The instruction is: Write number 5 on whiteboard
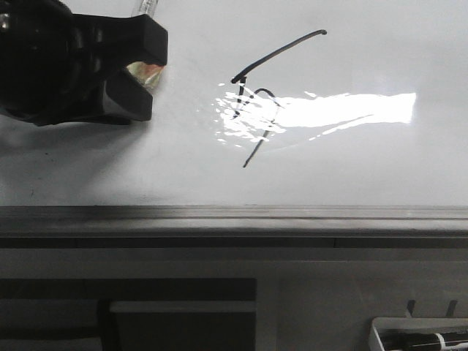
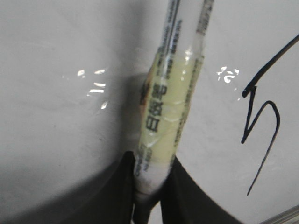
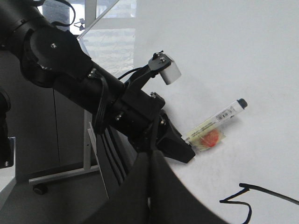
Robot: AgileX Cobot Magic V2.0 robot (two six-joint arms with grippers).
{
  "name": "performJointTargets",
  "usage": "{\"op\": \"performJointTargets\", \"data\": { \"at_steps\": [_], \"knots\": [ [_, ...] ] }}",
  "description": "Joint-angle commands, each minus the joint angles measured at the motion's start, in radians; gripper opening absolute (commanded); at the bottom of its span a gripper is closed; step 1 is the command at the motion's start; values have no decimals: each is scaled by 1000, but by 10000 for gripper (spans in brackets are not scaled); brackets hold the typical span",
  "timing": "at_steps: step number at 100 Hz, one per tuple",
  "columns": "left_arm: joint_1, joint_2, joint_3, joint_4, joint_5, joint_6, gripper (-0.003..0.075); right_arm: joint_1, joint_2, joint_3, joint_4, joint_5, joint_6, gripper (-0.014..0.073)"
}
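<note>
The 5 is sitting mid-whiteboard, its bar, upright, hook and tail all drawn, partly under the glare and well above the rail along the near edge; so the writing is looking essentially done, with perhaps only lifting away remaining; the marker is hanging apart from the strokes, toward the board's left side, its tip not touching ink; the left end effector is clamping the taped barrel, nearly closed around it; the right end effector is showing only as a dark mass, shut on nothing.
</note>
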State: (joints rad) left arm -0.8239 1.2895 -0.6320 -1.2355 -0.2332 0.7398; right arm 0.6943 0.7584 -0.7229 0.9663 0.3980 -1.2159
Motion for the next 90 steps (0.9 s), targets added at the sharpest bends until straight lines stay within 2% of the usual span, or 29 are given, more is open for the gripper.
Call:
{"op": "performJointTargets", "data": {
  "at_steps": [1, 55, 79, 90],
  "knots": [
    [-1, 5, -27, -16, -60, -7, -20, -2, -6, -27, 34, -42, 2, -61],
    [-1, 17, -27, -45, -21, -7, -13, -2, -4, -27, 38, -42, 6, -61],
    [-1, 23, -27, -46, -23, -8, 165, -2, -4, -27, 42, -42, 6, -61],
    [-1, 26, -27, -46, -23, -9, 214, -2, -4, -27, 52, -42, 6, -61]
  ]
}}
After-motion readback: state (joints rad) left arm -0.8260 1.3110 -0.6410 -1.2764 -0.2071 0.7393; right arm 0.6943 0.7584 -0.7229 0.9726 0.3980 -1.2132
